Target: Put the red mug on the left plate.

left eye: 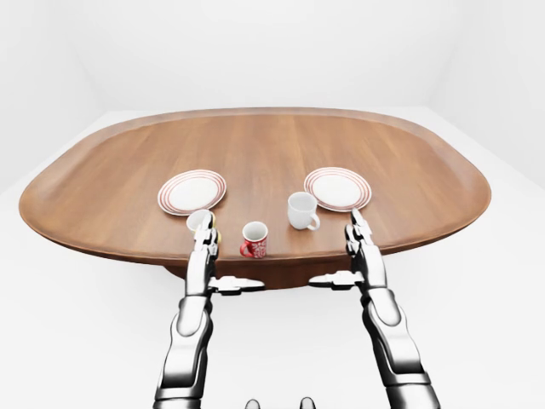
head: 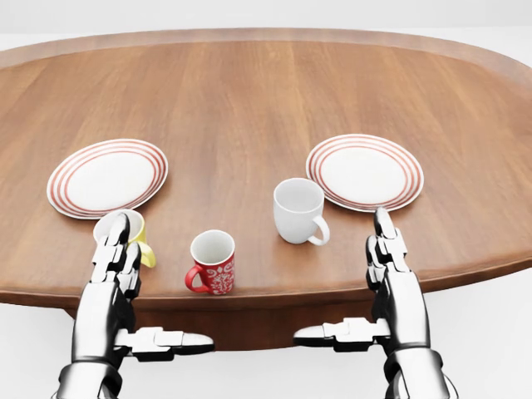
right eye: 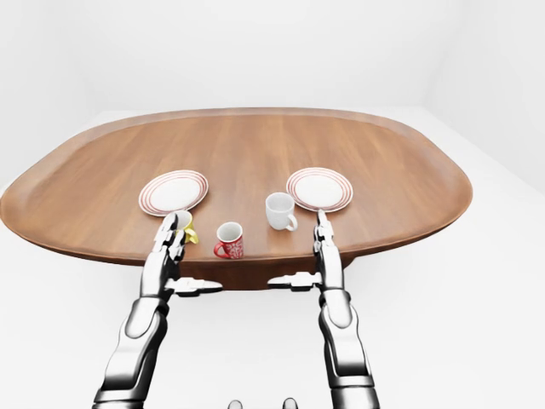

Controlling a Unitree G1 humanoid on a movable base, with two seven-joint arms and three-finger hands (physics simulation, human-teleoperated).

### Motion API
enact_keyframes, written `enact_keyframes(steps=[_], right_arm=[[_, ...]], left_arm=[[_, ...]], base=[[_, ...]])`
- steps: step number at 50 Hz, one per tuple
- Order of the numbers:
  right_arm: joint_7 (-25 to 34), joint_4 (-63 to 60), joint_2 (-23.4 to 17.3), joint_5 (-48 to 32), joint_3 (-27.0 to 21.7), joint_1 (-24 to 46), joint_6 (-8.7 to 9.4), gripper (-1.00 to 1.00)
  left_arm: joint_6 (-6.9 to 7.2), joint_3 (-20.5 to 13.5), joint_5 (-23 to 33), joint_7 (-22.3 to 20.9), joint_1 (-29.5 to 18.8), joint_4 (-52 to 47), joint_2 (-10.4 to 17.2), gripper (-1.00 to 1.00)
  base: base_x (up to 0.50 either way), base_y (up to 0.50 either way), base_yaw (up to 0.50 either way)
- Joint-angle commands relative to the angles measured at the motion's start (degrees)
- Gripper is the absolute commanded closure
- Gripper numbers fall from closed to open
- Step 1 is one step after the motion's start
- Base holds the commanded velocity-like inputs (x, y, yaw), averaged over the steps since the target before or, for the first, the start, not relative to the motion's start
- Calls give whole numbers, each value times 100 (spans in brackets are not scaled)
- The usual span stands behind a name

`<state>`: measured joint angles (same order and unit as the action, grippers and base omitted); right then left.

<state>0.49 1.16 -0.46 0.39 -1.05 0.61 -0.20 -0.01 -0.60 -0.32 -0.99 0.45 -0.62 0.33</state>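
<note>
The red mug (head: 214, 263) with a white pattern stands upright near the table's lower edge in the head view, handle to its left. The left plate (head: 106, 177), white with red rings, lies up and left of it. My left hand (head: 116, 249) hovers open at the table edge left of the mug, fingers straight, thumb pointing right. It partly covers a yellow mug (head: 133, 235). My right hand (head: 386, 245) is open too, far right of the red mug, holding nothing.
A white mug (head: 298, 210) stands right of the red mug, next to a second red-ringed plate (head: 364, 171). The oval wooden table (head: 249, 100) stretches away toward the top of the view; white floor surrounds it.
</note>
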Motion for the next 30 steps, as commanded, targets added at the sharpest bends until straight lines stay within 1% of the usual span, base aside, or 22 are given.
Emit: enact_keyframes(steps=[1, 6, 12, 14, 16, 17, 18, 19, 20, 21, 22, 24, 25, 27, 30], right_arm=[[82, 222, -79, 64, -140, 118, -7, -100], [89, 315, -84, 68, -142, 181, -18, -100], [103, 228, -82, -14, -89, 132, 31, -100], [162, -20, -89, -60, -54, -38, 82, -100], [301, -469, -116, -144, 6, -378, 115, -100], [355, -704, -113, -197, 30, -570, 82, -100], [404, -967, -94, -207, 38, -797, -13, -100], [508, -1554, -68, -127, 33, -1358, -280, -100], [584, -1768, -52, -73, 12, -1595, -418, -100], [690, -1973, -37, 22, -24, -1887, -480, -100], [791, -2083, -20, 112, -57, -2069, -480, -100], [974, -2211, 16, 244, -128, -2372, -480, -100], [960, -2235, 67, 235, -188, -2507, -480, -100], [1000, -2196, 113, 210, -202, -2539, -480, -100], [998, -2107, 130, 134, -190, -2451, -480, -100]], left_arm=[[-10, -82, -45, -177, 101, -141, 46, -100], [1, -107, -54, -171, 67, -100, 52, -100], [3, -105, -43, -171, 92, -133, 52, -100], [28, -96, -30, -164, 196, -291, 46, -100], [3, -92, -23, -153, 401, -578, 32, -100], [-16, -99, -26, -143, 522, -742, 24, -100], [-40, -116, -37, -123, 664, -928, 10, -100], [-177, -153, -59, -94, 1076, -1411, -19, -100], [-323, -185, -83, -101, 1358, -1697, -40, -100], [-434, -216, -124, -136, 1538, -1860, -57, -100], [-499, -255, -190, -183, 1695, -2002, -76, -100], [-499, -348, -331, -321, 1994, -2236, -113, -100], [-499, -400, -388, -421, 2158, -2333, -123, -100], [-499, -517, -433, -462, 2180, -2328, -183, -100], [-499, -565, -454, -549, 2167, -2317, -230, -100]], base=[[0, 0, 0], [0, 0, 0], [0, 0, 0], [0, 0, 0], [0, 0, 0], [0, 0, 0], [0, 0, 0], [0, 0, 0], [0, 0, 0], [0, 0, 0], [0, 0, 0], [0, 0, 0], [0, 0, 0], [0, 0, 0], [0, 0, 0]])
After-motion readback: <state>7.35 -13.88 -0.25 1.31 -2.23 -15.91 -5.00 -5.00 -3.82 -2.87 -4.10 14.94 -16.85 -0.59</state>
